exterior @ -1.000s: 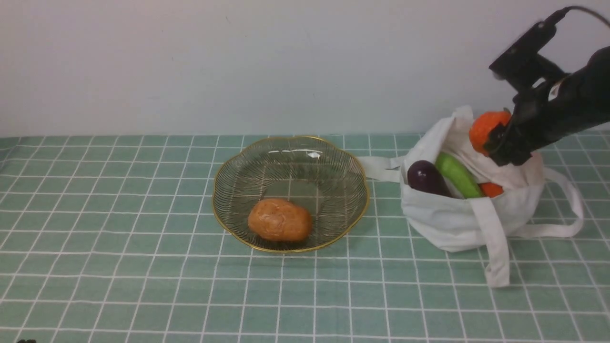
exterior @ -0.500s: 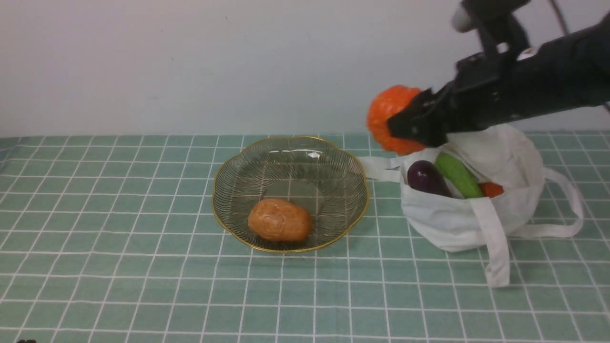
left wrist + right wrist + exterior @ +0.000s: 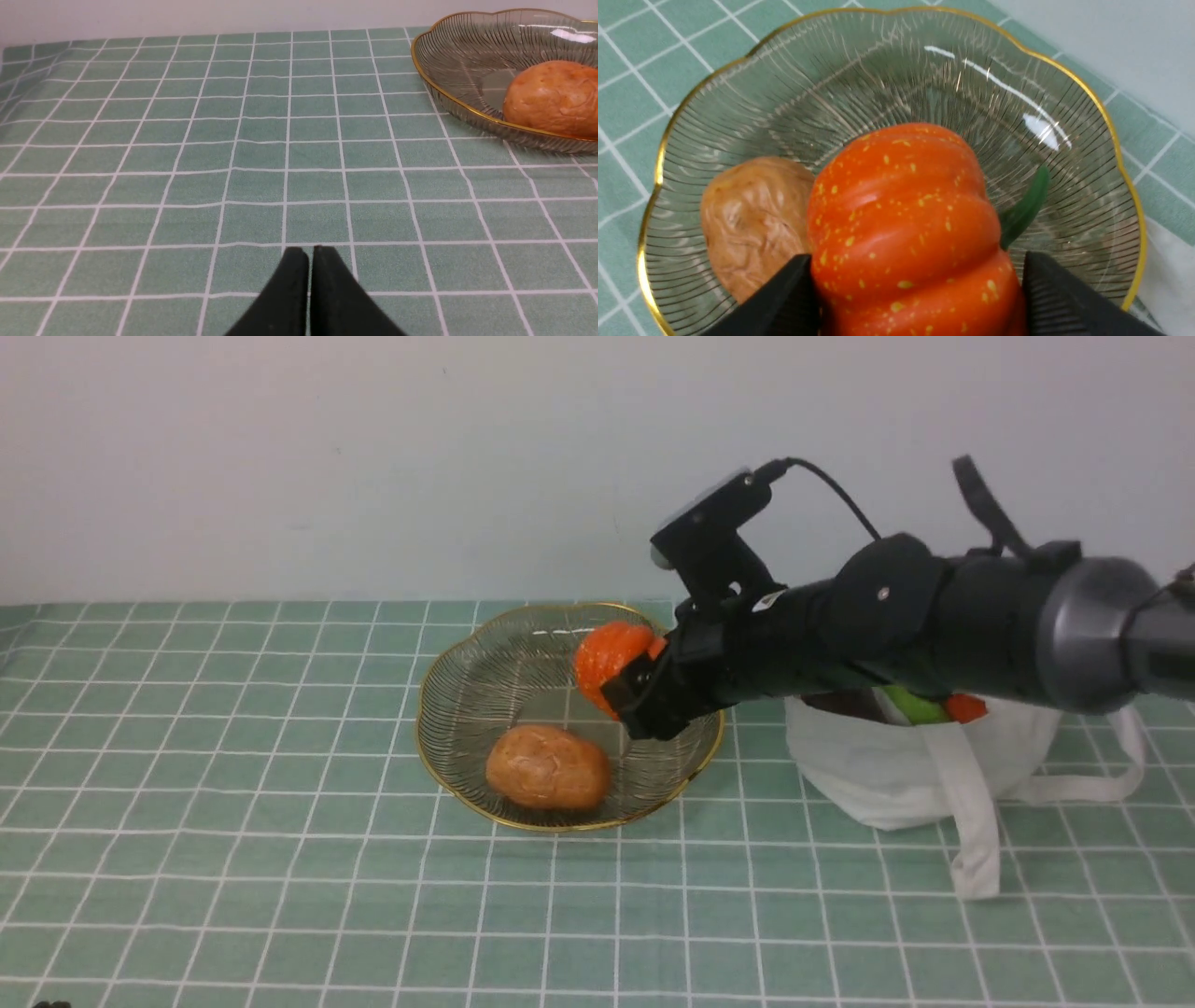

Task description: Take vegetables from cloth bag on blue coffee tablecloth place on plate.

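Above the plate (image 3: 485, 681), the right pincer (image 3: 624, 693) clamps the pumpkin (image 3: 609, 651) by its flanks, apparently clear of the glass. Released from this height, it may roll, knock the potato (image 3: 548, 767), or hop the shallow rim. The left pincer (image 3: 310, 261) is closed on nothing.

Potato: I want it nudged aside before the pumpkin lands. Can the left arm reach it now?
Probably yes: only bare tablecloth lies between its shut jaws and the plate, and the potato sits by the near rim. The gripped pumpkin hangs farther back.
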Robot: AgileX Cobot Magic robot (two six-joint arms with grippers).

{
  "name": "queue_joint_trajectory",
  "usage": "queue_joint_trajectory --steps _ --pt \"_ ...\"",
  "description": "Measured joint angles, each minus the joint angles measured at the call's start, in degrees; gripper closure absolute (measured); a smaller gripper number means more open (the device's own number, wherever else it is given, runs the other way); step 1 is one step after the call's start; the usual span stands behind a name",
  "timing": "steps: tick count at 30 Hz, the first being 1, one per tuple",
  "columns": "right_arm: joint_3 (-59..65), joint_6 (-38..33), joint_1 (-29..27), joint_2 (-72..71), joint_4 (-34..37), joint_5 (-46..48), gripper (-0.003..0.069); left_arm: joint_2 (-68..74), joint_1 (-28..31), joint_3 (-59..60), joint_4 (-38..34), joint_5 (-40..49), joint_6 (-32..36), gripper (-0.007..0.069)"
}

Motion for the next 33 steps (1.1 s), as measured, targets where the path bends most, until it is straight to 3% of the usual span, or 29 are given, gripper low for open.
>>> queue_joint_trajectory --steps 6,12,15,20,22,29,32,33 --pt "0.0 -0.12 0.0 1.84 0.05 -1.11 0.0154 0.0 0.0 0.0 0.0 0.0 0.0 0.0632" --pt "0.0 2.21 0.0 1.9 0.05 -1.52 0.0014 0.0 0.0 0.0 0.0 0.0 0.0 0.0632" --pt "0.0 2.46 0.0 1.83 0.05 -1.52 -0.0022 0.0 0.0 0.0 0.0 0.0 0.0 0.0632" --pt "0.05 2.46 0.0 -2.48 -0.89 -1.05 -0.0017 0.0 0.0 0.0 0.0 0.0 0.0 0.0632" --pt "0.1 2.59 -0.07 -6.43 -1.83 -0.53 0.0014 0.0 0.0 0.0 0.0 0.0 0.0 0.0632" --pt "0.1 8.02 -2.25 -25.25 -2.83 1.25 0.0263 0.0 0.0 0.0 0.0 0.0 0.0 0.0632" --pt "0.1 10.0 -5.59 -37.36 -3.52 4.88 0.0505 0.0 0.0 0.0 0.0 0.0 0.0 0.0632" --pt "0.1 10.0 -5.8 -37.98 -3.52 5.18 0.0518 0.0 0.0 0.0 0.0 0.0 0.0 0.0632"
